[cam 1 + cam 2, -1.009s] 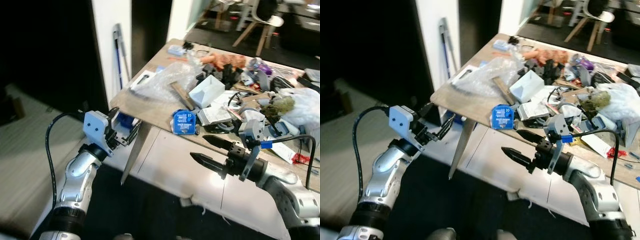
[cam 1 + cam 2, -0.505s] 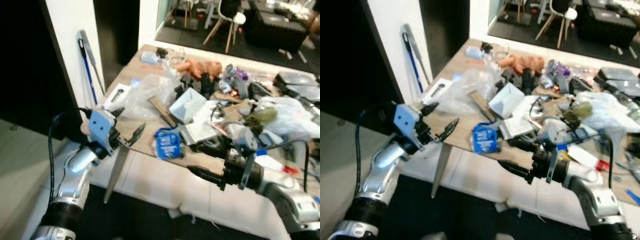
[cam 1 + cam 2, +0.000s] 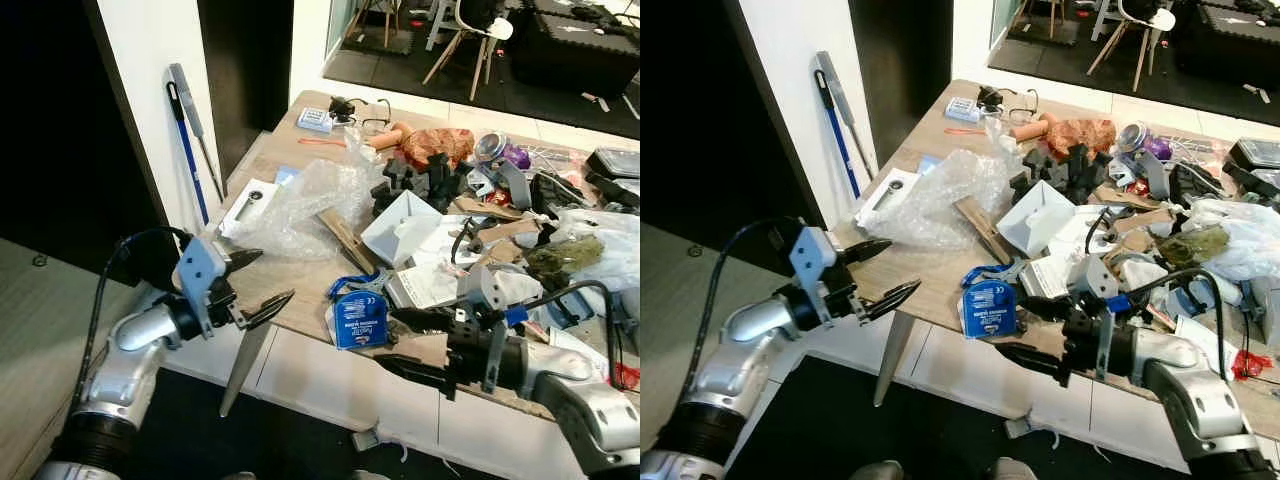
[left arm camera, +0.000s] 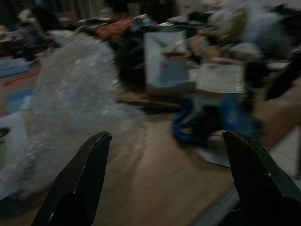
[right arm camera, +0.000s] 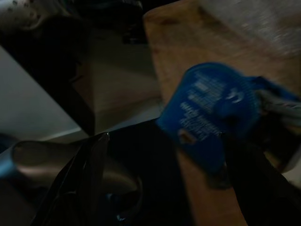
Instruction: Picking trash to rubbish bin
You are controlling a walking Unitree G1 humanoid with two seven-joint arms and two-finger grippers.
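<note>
Both sets of jaws stand apart and hold nothing: the left gripper point(image 3: 255, 280) hovers at the near corner of the table point(image 3: 300, 275), the right gripper point(image 3: 405, 343) hangs just off the table's front edge, pointing toward the blue packet point(image 3: 357, 318).

From largest to smallest: the wooden table is crowded with clutter. A crumpled sheet of clear plastic wrap point(image 3: 310, 200) lies on its left half, just beyond the left gripper's fingertips point(image 4: 89, 160). A white plastic bag point(image 3: 600, 225) sits toward the right. A white folded box point(image 3: 405, 225) rests mid-table, touching a strip of wood point(image 3: 345, 238). The blue packet lies at the front edge, partly overhanging it. No rubbish bin can be made out.

The step in hand looks like choosing and reaching for a first piece of trash. To do it well, I judge the left gripper should drive straight forward and low over the bare wood, closing on a bunched fold of the wrap — a loose edge would likely slip. The overhanging packet suits the right gripper, approached from the edge side
</note>
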